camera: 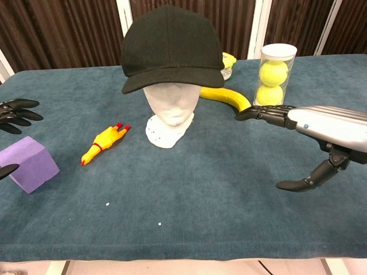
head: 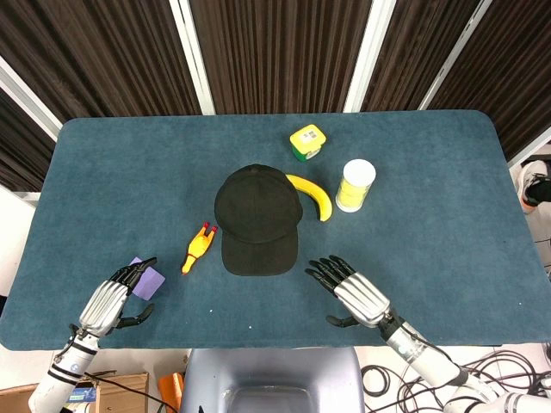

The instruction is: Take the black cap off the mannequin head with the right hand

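A dark-teal table (head: 448, 224) stands before brown slatted panels. At the centre of the frame the black cap (camera: 171, 47) sits on the white mannequin head (camera: 171, 112), brim toward the camera. The right hand (head: 355, 290), lower right, hovers flat with fingers spread, holding nothing. The left hand (head: 112, 298), lower left, is likewise spread and empty, beside a purple block (camera: 30, 164). A rubber chicken (camera: 104, 142), banana (head: 315, 196) and tennis-ball tube (camera: 275, 73) lie nearby.

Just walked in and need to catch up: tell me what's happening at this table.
A two-armed robot is set to pull the black cap off the white mannequin head. The cap sits on the head, untouched. The right robot hand hovers open, off to one side of the head, fingers extended. The left robot hand is open by the purple block, holding nothing.
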Available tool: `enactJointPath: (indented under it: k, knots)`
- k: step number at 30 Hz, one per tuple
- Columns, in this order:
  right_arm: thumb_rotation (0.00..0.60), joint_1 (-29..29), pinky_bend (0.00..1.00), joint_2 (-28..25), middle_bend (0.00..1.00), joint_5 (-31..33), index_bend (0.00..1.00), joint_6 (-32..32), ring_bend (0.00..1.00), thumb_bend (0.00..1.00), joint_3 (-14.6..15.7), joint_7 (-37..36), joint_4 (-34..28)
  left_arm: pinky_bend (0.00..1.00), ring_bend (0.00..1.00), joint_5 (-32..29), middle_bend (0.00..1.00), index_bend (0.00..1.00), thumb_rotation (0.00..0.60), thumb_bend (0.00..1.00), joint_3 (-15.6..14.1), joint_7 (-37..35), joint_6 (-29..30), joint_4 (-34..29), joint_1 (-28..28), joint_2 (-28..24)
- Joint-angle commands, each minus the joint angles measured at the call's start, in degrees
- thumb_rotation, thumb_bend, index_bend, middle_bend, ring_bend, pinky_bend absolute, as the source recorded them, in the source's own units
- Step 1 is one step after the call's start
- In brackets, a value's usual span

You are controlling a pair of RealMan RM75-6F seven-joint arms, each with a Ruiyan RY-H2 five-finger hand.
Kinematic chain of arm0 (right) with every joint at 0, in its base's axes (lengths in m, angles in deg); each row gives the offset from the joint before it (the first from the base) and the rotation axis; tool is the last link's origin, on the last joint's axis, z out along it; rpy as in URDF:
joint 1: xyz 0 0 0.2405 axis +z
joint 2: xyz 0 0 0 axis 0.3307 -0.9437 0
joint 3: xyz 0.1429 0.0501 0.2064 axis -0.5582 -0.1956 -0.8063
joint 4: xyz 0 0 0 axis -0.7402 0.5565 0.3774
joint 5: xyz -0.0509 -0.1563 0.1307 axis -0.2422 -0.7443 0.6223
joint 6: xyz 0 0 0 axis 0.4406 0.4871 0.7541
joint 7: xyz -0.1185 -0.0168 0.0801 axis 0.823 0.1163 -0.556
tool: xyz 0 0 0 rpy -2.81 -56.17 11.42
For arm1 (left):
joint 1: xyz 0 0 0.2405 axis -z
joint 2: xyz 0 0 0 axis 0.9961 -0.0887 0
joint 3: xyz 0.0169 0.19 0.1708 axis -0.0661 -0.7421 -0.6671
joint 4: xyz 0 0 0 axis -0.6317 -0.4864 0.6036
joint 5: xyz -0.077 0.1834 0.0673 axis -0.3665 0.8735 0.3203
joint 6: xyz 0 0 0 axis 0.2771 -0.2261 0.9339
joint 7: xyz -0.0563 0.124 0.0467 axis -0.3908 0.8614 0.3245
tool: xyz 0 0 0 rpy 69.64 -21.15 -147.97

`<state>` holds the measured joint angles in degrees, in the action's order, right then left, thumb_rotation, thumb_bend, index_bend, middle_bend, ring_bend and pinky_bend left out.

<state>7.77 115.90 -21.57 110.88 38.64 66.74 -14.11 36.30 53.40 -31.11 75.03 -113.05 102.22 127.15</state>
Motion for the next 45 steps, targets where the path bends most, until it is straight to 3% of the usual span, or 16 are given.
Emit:
enactJointPath:
  k: [1,7,12,17,23,30,35,45]
  knots:
    - [0.6,0.1,0.0,0.0,0.03,0.0,0.0,0.3,0.0,0.15,0.4,0.4,-0.1,0.23,0.16,-0.4,0.16,0.03,0.6,0.37,0.0,0.8,0.0,-0.1,0.1,0.2]
    - [0.6,-0.5,0.0,1.0,0.06,-2.8,0.0,3.8,0.0,0.15,2.3,1.7,0.6,0.23,0.16,-0.8,0.16,0.03,0.6,0.37,-0.9,3.8,1.6,-0.9,-1.1,-0.9]
    - [0.6,-3.5,0.0,6.4,0.1,-10.6,0.0,18.1,0.0,0.15,1.6,5.7,8.0,0.22,0.16,-1.4,0.16,0.03,0.6,0.37,-0.2,16.3,10.0,0.8,-6.1,-1.6]
    - [0.6,-4.5,0.04,11.5,0.14,-12.3,0.04,25.9,0.0,0.15,0.0,4.0,12.0,0.22,0.15,-0.6,0.16,0.03,0.6,0.37,-1.3,17.0,16.4,1.1,-10.3,-2.4]
    - [0.6,-4.0,0.09,16.7,0.18,-12.2,0.09,29.0,0.01,0.15,-2.4,5.9,11.8,0.22,0.15,0.8,0.16,0.04,0.6,0.37,-2.5,16.3,20.2,1.9,-13.1,-2.8]
    - [0.6,0.0,0.11,23.8,0.21,-9.4,0.13,24.2,0.03,0.15,-6.6,12.3,11.5,0.22,0.15,0.3,0.16,0.05,0.6,0.37,-2.1,16.8,20.3,1.9,-13.7,-2.9]
    - [0.6,2.3,0.11,29.2,0.23,-7.3,0.17,22.9,0.05,0.15,-9.5,16.2,16.0,0.22,0.15,-0.9,0.16,0.06,0.6,0.37,-2.2,15.3,18.8,1.3,-14.0,-3.8]
    - [0.6,4.6,0.16,36.2,0.31,-6.0,0.3,28.0,0.12,0.15,-12.6,16.7,26.2,0.22,0.15,-1.0,0.16,0.06,0.6,0.37,-1.7,13.0,19.5,2.2,-14.7,-4.3]
